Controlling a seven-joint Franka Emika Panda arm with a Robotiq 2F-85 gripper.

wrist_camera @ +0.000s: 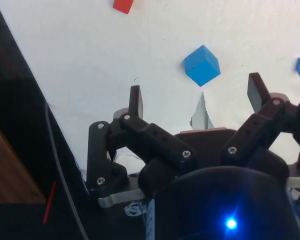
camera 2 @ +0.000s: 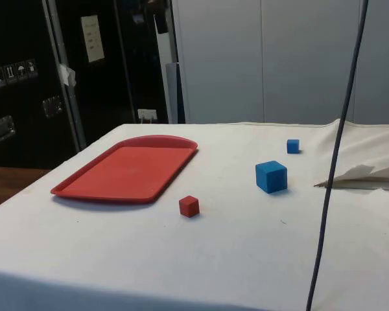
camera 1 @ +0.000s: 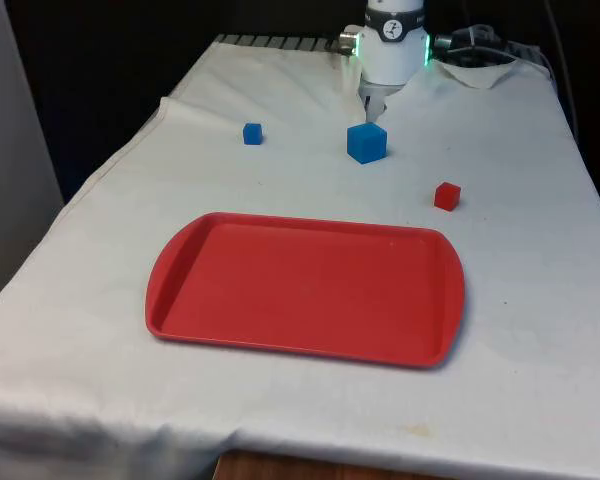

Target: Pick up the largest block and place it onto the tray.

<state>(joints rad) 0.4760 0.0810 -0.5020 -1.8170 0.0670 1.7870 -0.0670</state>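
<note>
Large blue block: sits on the white cloth near the table's far end, just in front of the gripper; in the front view it lies between the 2 smaller cubes and beyond the tray's far rim. It rests flat and free, nothing touching it.
Small blue cube: furthest toward the front view's left, well apart from the large block, so it should not get in the way.
Red tray: nothing lies in it; it sits nearer the camera in the front view, long side facing the blocks.
Small red cube: toward the front view's right, between the large block and the tray's far right corner.
Gripper: fingers spread wide with nothing between them, held above the cloth and short of the large blue block, which the wrist view shows ahead of the fingertips.
Step in hand: judged as the approach, with the grasp not yet begun.
Doing it well: the block appears turned at an angle to the fingers in the wrist view, so the wrist should probably rotate until the pads face 2 flat sides rather than corners; centre over the block, descend straight, and close only once the fingers straddle it.
Carry: lift clear before heading to the tray, passing well away from the small red cube.
</note>
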